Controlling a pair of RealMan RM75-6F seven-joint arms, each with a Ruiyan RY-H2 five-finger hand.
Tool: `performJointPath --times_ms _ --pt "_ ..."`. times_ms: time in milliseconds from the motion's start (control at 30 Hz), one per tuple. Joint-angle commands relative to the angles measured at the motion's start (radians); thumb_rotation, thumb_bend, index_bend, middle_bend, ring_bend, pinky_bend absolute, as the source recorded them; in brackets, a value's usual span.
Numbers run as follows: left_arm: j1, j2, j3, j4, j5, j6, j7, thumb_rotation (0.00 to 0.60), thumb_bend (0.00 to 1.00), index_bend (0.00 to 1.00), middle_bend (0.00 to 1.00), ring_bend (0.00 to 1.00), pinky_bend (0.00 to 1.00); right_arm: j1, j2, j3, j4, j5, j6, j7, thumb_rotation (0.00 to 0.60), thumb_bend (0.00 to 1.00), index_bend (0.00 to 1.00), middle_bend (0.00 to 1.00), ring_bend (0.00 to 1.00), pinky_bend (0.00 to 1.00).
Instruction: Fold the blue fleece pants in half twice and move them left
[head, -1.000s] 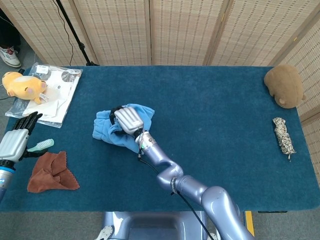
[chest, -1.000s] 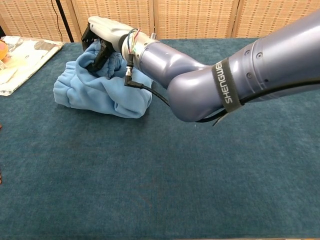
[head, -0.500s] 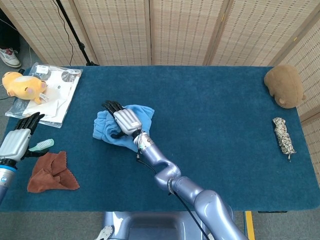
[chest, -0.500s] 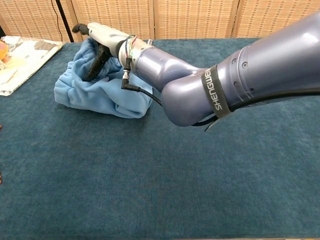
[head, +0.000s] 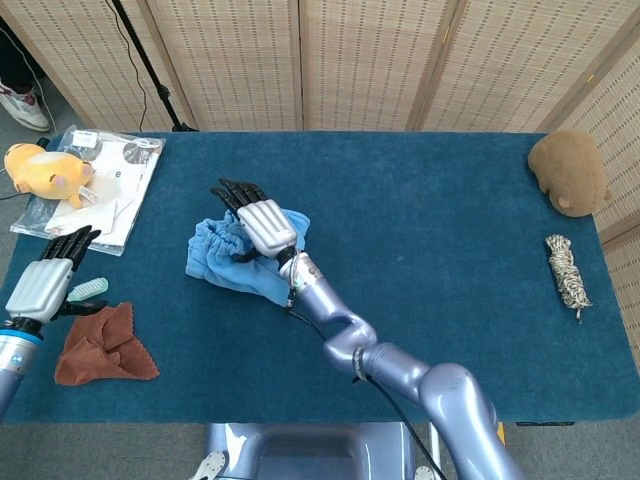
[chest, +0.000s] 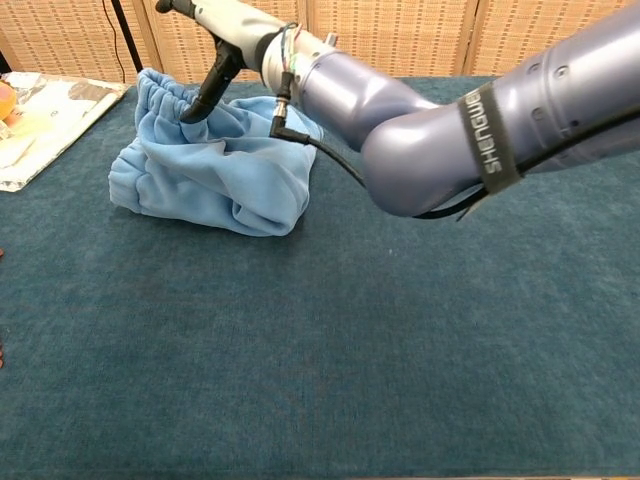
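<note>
The right robot hand (head: 262, 222) hangs over the pants (head: 235, 258), fingers stretched out flat and apart, holding nothing. In the chest view its thumb (chest: 207, 90) points down and touches the gathered waistband of the pants (chest: 215, 170); the rest of the robot hand is clear of the cloth. The pants lie in a bunched blue heap directly under and just left of this robot hand, on the blue bench (head: 430, 260).

The left robot hand (head: 45, 280) sits at the bench's left edge, well apart from the pants, fingers extended and apart, empty. A mint brush (head: 88, 289) lies just right of it, a brown rag (head: 102, 345) just below and to its right. Beyond it lie a plastic bag (head: 110, 185) and an orange toy (head: 45, 170).

Far to the right of the right robot hand are a brown plush (head: 568, 172) and a coiled rope (head: 567, 270).
</note>
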Motion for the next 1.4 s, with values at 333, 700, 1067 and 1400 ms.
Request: performJointPath --times_ms 333,700,1067,1400 --pt "-0.055 0.003 0.035 0.056 0.276 0.046 -0.119 0.600 0.15 0.00 0.00 0.00 0.00 -0.458 0.648 -0.157 -0.805 0.031 0.153 -0.245 0.600 0.00 0.00 0.00 0.00 0.05" --pt "-0.213 0.023 0.033 0.081 0.470 0.000 -0.176 0.600 0.08 0.00 0.00 0.00 0.00 -0.717 0.866 -0.306 -0.826 -0.056 0.272 -0.071 0.600 0.00 0.00 0.00 0.00 0.04" --pt "-0.366 -0.026 0.005 0.034 0.423 -0.187 -0.031 0.600 0.08 0.00 0.00 0.00 0.00 -0.936 0.824 -0.384 -0.643 -0.102 0.466 0.042 0.600 0.00 0.00 0.00 0.00 0.00" --pt "-0.484 -0.134 -0.035 0.078 0.396 -0.251 0.065 0.600 0.08 0.00 0.00 0.00 0.00 -1.084 0.726 -0.414 -0.553 -0.137 0.591 0.145 0.600 0.00 0.00 0.00 0.00 0.00"
